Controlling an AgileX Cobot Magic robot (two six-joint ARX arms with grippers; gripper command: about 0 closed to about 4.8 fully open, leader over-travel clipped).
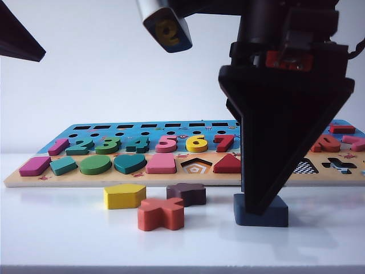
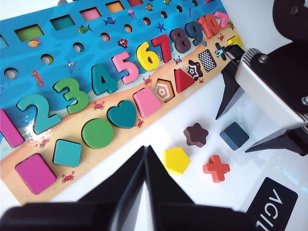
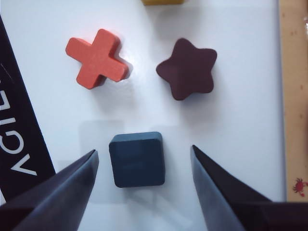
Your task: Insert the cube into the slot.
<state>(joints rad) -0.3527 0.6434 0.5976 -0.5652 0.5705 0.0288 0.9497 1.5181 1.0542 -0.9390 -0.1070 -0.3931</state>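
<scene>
Right wrist view shows the right gripper point(image 3: 143, 166) spread wide around the cube point(image 3: 137, 159), flat on the desk point(image 3: 240, 43). Left gripper point(image 2: 145, 161) hangs pinched together, idle. Sitting off-centre, the cube could twist or skid toward the star point(image 3: 187, 68) if 1 finger lands first.

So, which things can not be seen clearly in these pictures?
- Exterior view: the open right gripper covers much of the flat navy-blue square wooden cube and part of the wooden puzzle board.
- Right wrist view: the yellow pentagon piece is cut off by the edge, and no square slot shows.
- Left wrist view: the shut left gripper hides the table under it.
- Exterior view: the left gripper is mostly out of frame.
</scene>
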